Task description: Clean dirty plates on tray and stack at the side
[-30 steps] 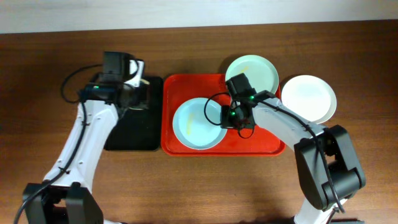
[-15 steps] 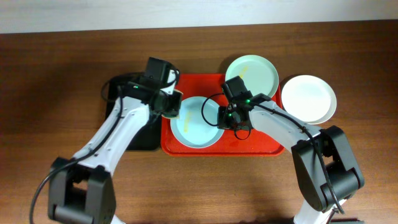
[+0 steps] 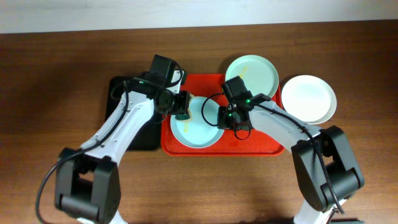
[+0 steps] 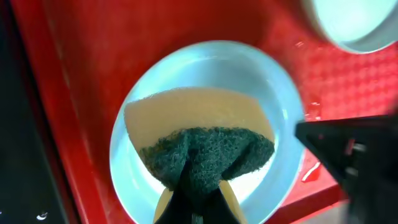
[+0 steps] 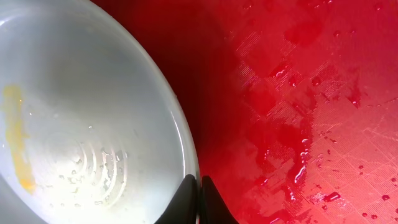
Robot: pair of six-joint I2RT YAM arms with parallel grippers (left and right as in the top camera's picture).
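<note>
The pale blue plate point(image 3: 198, 124) lies flat in the left half of the red tray point(image 3: 264, 142). Its left edge is close to the tray's left rim and its near edge close to the near rim. The near part of the right half of the tray floor is bare wet red plastic, with only the right arm above it. A thin yellow smear point(image 5: 17, 146) marks the plate's inside. The right gripper point(image 5: 199, 186) has its jaws pinched on the plate's right rim, one finger inside and one outside. The left gripper point(image 4: 198, 202) has its jaws pressed together on a sponge point(image 4: 199, 134), tan foam with a dark green scouring face. The sponge hangs over the far left part of the blue plate; whether it touches the surface I cannot tell. The mint green plate point(image 3: 252, 73) sits across the tray's far right corner, partly over the rim, with a small yellow mark near its left edge. The white plate point(image 3: 308, 98) rests on the wooden table point(image 3: 50, 74) just right of the tray and very near the green plate; whether they touch is unclear. A black tray point(image 3: 134, 134) lies against the red tray's left side under the left arm. Open wood runs along the near edge and the far left. Counted: three plates, two trays, one sponge.
</note>
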